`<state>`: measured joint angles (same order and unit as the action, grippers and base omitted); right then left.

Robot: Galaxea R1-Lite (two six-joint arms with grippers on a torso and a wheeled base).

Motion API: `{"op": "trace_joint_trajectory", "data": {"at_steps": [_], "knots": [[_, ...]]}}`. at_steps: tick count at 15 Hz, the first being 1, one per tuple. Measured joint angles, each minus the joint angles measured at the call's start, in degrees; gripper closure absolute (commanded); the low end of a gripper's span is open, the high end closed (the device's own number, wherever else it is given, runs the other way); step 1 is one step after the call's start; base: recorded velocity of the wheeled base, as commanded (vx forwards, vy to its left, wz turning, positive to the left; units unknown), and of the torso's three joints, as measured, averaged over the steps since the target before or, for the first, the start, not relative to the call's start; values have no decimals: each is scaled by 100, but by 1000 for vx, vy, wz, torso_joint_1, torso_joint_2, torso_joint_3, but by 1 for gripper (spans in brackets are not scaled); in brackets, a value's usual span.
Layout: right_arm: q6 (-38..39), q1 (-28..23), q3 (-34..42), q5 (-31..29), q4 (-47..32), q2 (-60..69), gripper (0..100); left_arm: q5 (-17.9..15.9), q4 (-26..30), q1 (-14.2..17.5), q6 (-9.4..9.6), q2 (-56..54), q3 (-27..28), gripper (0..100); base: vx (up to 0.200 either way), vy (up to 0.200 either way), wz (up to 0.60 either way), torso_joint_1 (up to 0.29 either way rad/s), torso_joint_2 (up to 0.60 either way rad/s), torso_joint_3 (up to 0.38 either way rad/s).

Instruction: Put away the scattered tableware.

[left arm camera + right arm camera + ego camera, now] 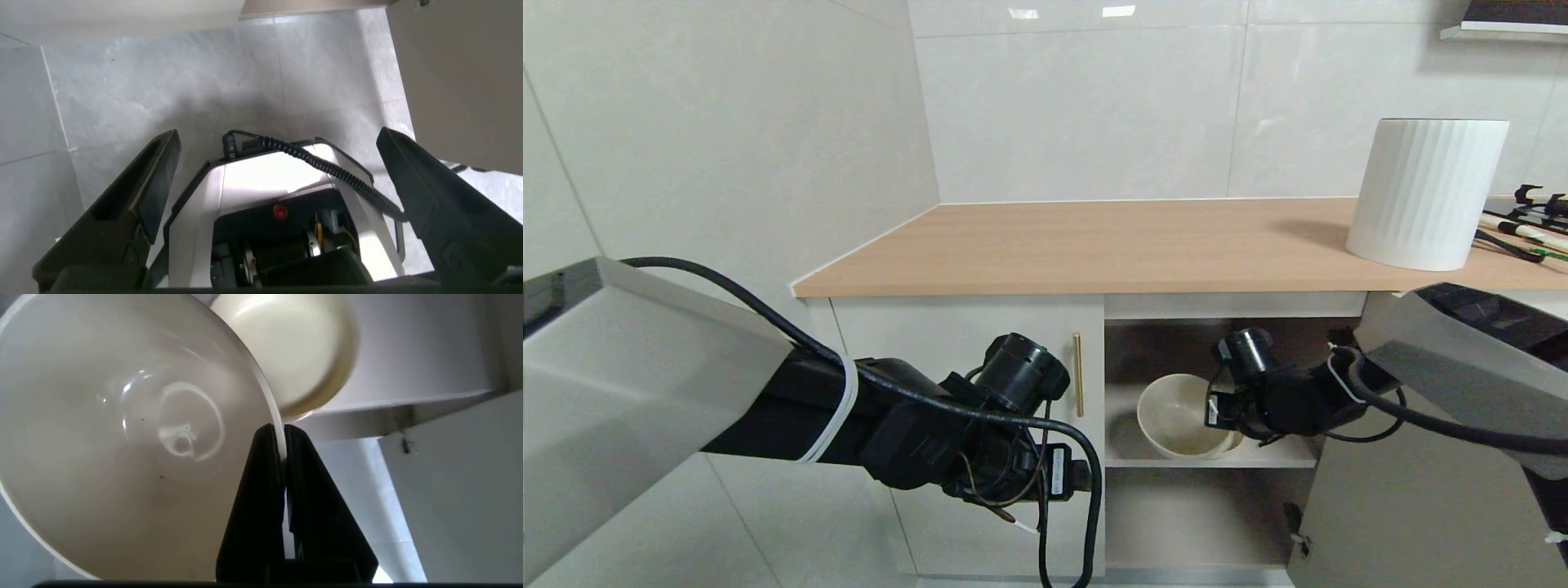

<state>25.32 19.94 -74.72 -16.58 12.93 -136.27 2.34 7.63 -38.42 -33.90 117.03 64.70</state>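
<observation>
A cream bowl [1172, 412] is tilted on its side over the cabinet shelf [1127, 449], its inside facing out. My right gripper [1217, 408] is shut on its rim; in the right wrist view the black fingers [282, 490] pinch the bowl [139, 425] at its edge. A second cream dish [306, 347] lies on the shelf just behind it. My left gripper [286, 204] hangs low in front of the closed cabinet door, open, with nothing between its fingers [135, 204].
The wooden countertop [1111, 245] carries a white ribbed container [1425, 192] and some utensils [1523, 229] at the right. The open cabinet door [1405, 506] stands at the right. A brass handle [1078, 374] is on the closed left door. A tiled wall is to the left.
</observation>
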Motion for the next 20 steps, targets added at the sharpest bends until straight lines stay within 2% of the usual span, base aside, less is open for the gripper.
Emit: {"op": "trace_joint_trajectory", "data": {"at_steps": [10, 20], "knots": [[104, -435, -761, -11, -56, -631, 100, 4, 2, 4, 0, 0, 0, 0, 0, 0, 0, 0, 0, 0], [104, -625, -1307, -216, -286, -1097, 100, 9, 2, 4, -9, 0, -1, 0, 0, 0, 0, 0, 0, 0]]}}
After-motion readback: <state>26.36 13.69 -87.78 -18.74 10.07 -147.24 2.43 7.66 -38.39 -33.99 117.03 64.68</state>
